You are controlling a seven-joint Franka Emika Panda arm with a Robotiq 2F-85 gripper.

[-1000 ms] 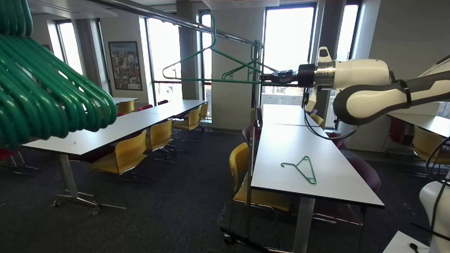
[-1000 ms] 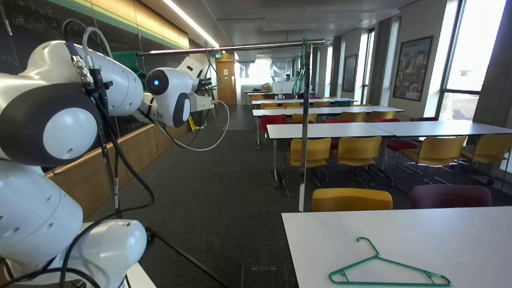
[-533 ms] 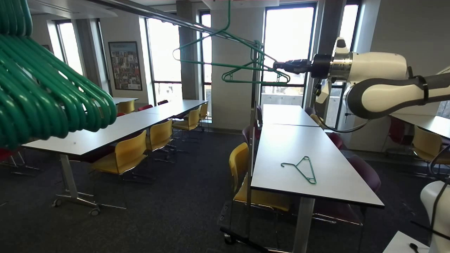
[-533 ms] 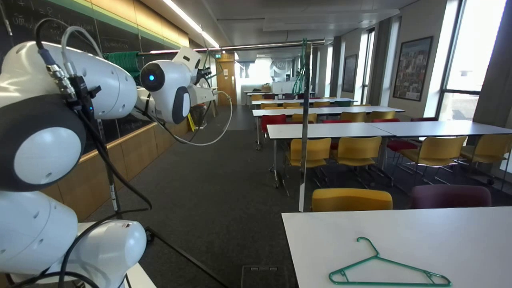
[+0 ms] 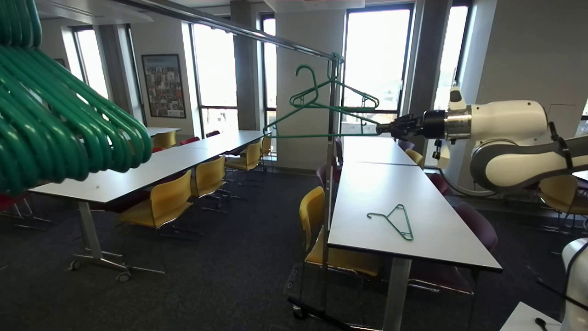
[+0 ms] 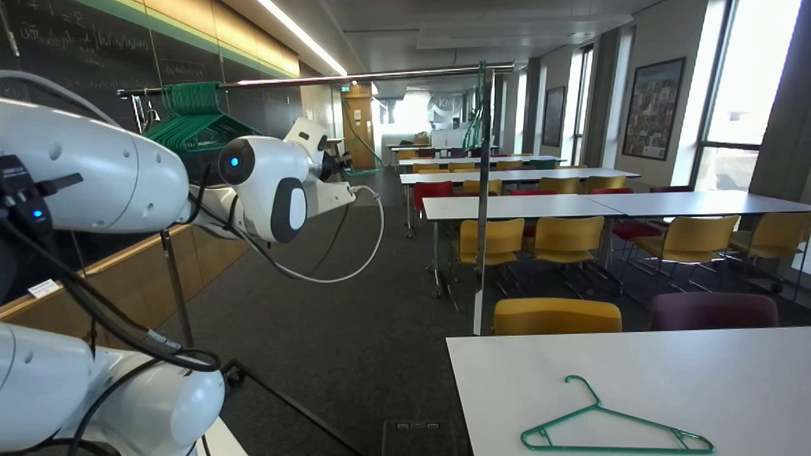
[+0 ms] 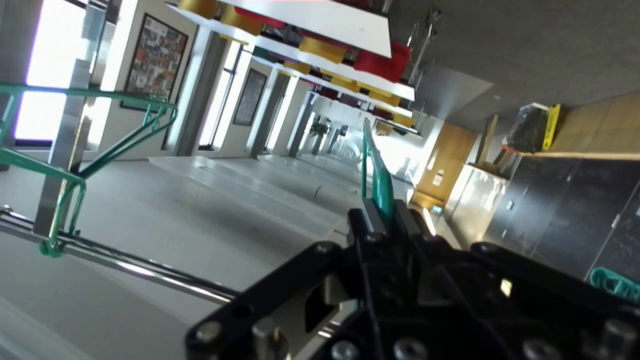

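Green hanger [image 5: 303, 136]: lower than before, along with the end effector [image 5: 381, 128].
End effector: narrow, pinching the hanger by one end.
Hanger position: stretching ahead of the grip, hook upward, below the rail [image 5: 294, 44].

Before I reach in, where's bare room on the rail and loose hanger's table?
The rail is bare between bunched hangers and end hangers; the table, between loose hanger and seam. Crowded: the bunch. Mind the gripper and its held hanger.

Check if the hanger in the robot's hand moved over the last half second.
Yes: in an exterior view, the held hanger has dropped, its hook now appearing below the rail instead of above.
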